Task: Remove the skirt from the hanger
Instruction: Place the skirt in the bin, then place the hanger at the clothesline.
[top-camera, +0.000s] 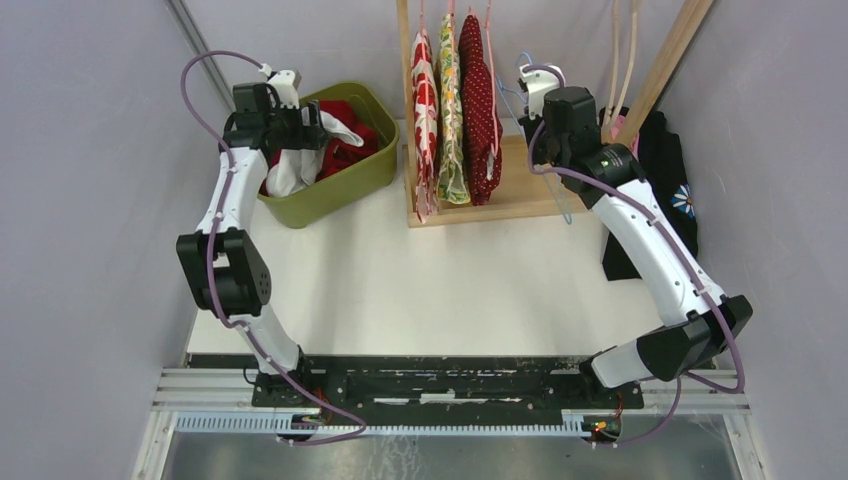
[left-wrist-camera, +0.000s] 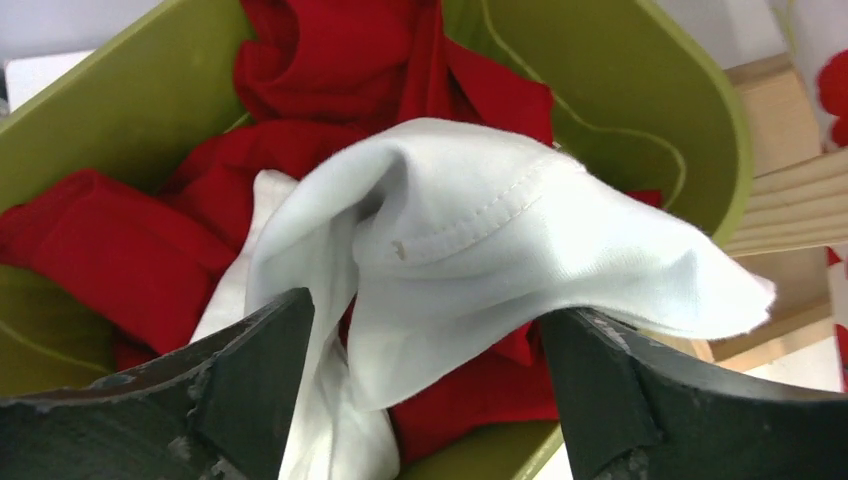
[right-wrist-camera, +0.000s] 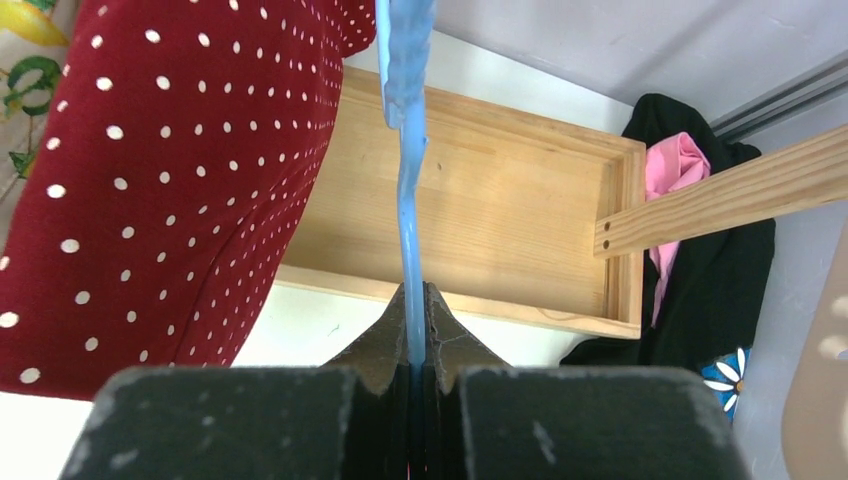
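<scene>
So here's where I'm at. My left gripper (left-wrist-camera: 425, 315) is hanging over the green bin (left-wrist-camera: 690, 110) at the far left of the table (top-camera: 420, 290), jaws spread wide and not clamping anything. The white skirt (left-wrist-camera: 480, 240) sits right between my two fingers (left-wrist-camera: 250, 370), bunched up in a loose hump with a stitched hem facing up. It's in the bin on top of a pile of red clothes (left-wrist-camera: 330, 60). Can't honestly tell if the fabric is brushing my left finger or just close to it.

My right gripper (right-wrist-camera: 415, 290) is pinched tight on the blue hanger (right-wrist-camera: 405, 200). From my wrist camera the thin blue plastic runs straight up out of the closed jaws. That's over by the wooden rack (right-wrist-camera: 500, 220), just beside a dark red polka-dot garment (right-wrist-camera: 170, 180) hanging there. Off to the right of the rack there's a black piece of clothing (right-wrist-camera: 715, 290) with a flower print and something pink (right-wrist-camera: 680, 165) tucked into it.

So: skirt in the bin on my left side, hanger in my right hand, the two well apart.
</scene>
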